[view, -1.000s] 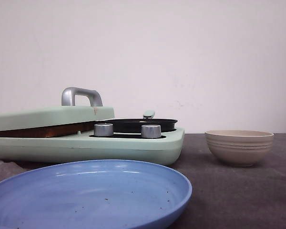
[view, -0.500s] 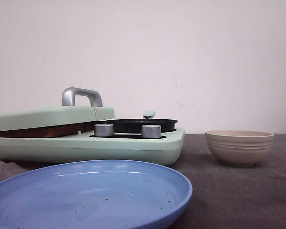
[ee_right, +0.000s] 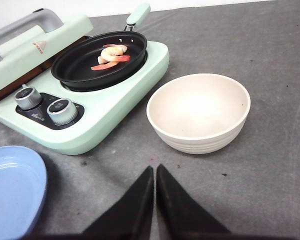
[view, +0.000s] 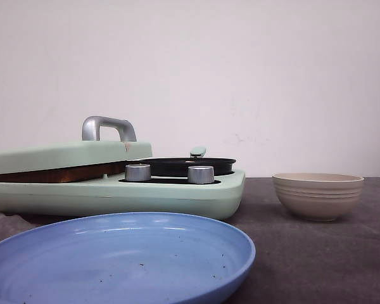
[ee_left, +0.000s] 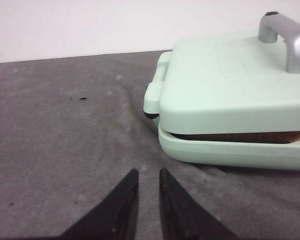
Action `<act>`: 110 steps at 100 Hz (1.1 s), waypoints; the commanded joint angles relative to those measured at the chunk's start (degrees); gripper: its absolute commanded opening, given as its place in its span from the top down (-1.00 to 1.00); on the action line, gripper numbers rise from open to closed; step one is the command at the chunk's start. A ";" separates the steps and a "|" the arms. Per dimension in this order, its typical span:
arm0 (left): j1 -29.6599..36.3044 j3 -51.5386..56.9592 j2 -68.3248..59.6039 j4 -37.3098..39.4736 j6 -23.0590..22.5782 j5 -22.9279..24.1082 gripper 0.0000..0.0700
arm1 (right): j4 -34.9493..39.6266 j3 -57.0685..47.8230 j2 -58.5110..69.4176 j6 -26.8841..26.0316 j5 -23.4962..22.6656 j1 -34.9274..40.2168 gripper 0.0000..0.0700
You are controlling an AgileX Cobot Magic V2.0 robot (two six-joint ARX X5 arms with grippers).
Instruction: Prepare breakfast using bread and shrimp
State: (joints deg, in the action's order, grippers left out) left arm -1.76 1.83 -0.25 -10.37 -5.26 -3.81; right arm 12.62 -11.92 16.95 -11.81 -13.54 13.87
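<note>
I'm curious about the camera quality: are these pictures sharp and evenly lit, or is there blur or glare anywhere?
Front view: soft, even light; the blue plate up close looks slightly soft, with faint glare streaks. Left wrist view: the left gripper is blurred at the edges; the green cooker lid is a bit washed out. Right wrist view: sharpest, shrimp clear in the black pan, and the beige bowl glows inside.

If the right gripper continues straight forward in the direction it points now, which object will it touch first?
Most likely the beige bowl. It lies just ahead of the right gripper, slightly off to one side, so the gripper might only graze its rim. Depth is hard to judge here.
</note>
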 commanded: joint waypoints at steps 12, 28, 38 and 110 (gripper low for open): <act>-0.04 -1.01 0.07 -0.11 -0.92 -2.16 0.99 | -0.66 -0.07 0.07 -0.09 0.04 0.26 1.00; -0.04 -1.01 -0.02 -0.17 -0.92 -2.23 0.99 | -0.66 -0.07 0.07 -0.09 0.02 0.26 1.00; -0.04 -1.01 -0.02 -0.17 -0.92 -2.21 0.99 | -0.66 -0.07 0.07 -0.09 0.04 0.26 1.00; -0.04 -0.98 -0.02 -0.17 -0.94 -2.23 0.99 | -4.44 6.38 -17.14 19.47 12.39 -9.90 1.00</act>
State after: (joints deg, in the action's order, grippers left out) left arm -1.76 1.83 -0.27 -10.28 -5.43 -5.80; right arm 9.91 -8.08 2.31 -2.15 -2.37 5.69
